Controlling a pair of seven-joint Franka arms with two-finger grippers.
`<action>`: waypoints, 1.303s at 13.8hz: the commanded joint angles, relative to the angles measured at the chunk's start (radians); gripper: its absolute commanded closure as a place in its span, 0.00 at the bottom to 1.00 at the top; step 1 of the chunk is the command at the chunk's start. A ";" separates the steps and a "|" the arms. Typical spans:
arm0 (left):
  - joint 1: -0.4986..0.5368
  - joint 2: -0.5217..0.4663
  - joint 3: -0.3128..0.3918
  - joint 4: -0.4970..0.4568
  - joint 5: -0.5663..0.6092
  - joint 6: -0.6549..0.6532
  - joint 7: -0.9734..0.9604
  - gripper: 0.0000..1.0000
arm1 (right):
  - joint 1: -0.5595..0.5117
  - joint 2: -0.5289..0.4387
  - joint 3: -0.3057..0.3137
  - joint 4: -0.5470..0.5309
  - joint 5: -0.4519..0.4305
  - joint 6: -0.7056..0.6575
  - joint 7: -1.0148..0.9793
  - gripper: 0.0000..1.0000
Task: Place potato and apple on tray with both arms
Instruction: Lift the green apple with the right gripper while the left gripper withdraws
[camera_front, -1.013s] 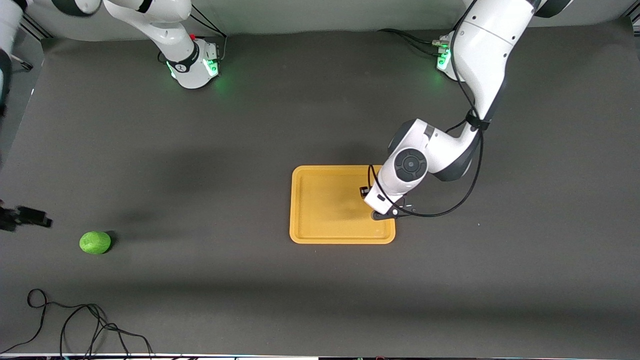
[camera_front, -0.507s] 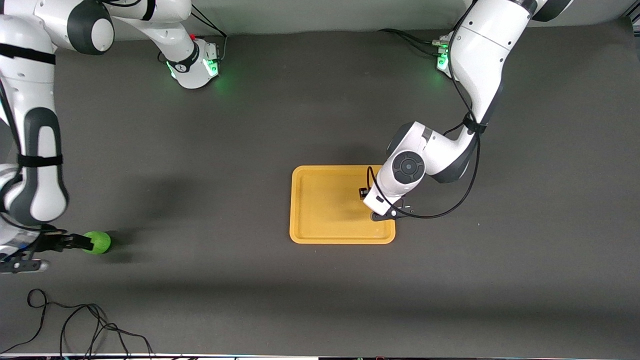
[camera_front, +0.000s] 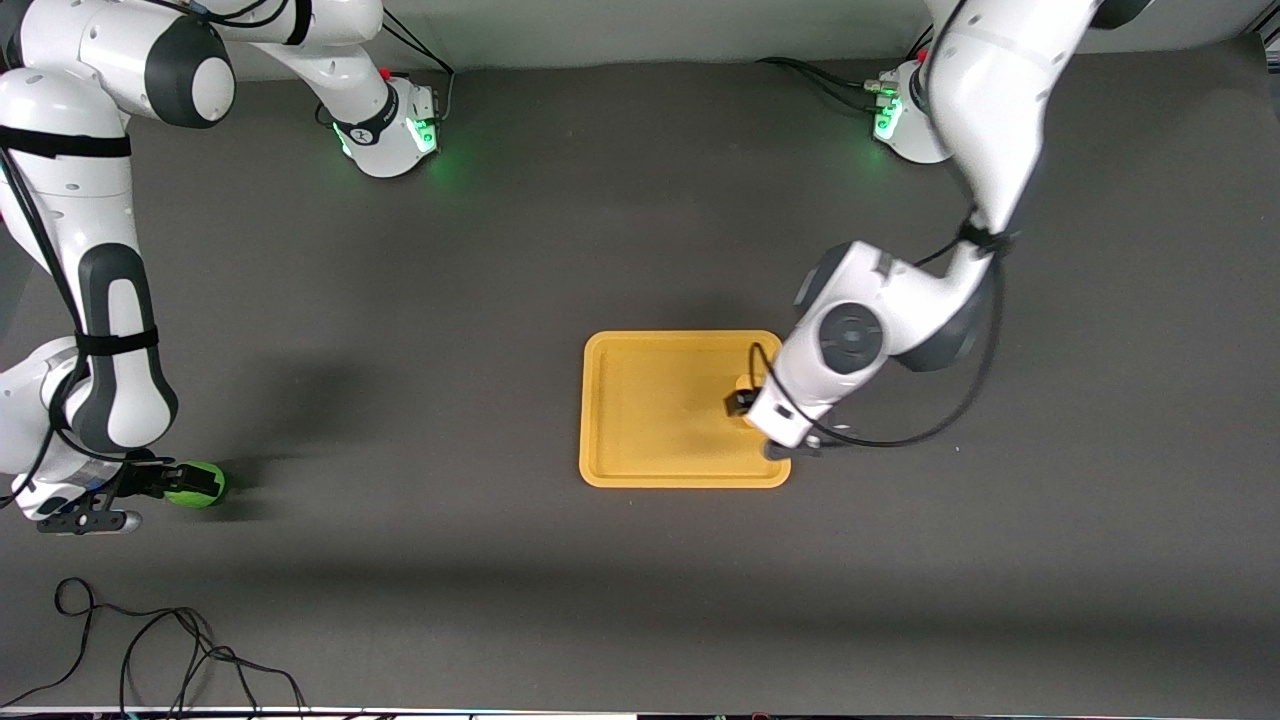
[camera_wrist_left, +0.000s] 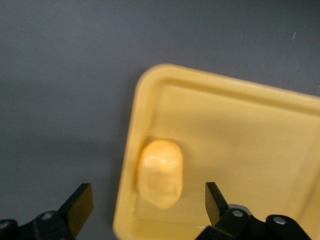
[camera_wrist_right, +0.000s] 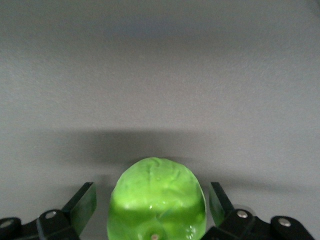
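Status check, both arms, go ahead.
Left gripper open over tray, potato lying on it near the rim. Right gripper open around apple on table. Nothing in the way.

A dark grey table (camera_front: 620, 220) carries everything, its surface matte and even. The yellow-orange tray (camera_front: 640, 410) lies flat on it near the middle, and the green apple (camera_front: 205, 487) sits directly on the surface well apart from the tray, toward the right arm's end of the table. Both arms' bases, lit green, stand along the edge farthest from the front camera, and a loose black cable (camera_front: 150, 650) coils on the surface nearer that camera than the apple
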 joint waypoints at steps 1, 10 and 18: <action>0.091 -0.093 -0.001 0.145 -0.003 -0.214 0.053 0.00 | -0.005 0.010 0.004 -0.002 0.036 0.015 -0.037 0.00; 0.511 -0.306 0.002 0.058 0.069 -0.308 0.645 0.00 | 0.012 -0.176 -0.024 0.081 -0.065 -0.260 -0.046 0.45; 0.444 -0.455 -0.004 -0.200 0.077 -0.197 0.584 0.00 | 0.190 -0.401 -0.022 0.245 -0.270 -0.686 0.268 0.45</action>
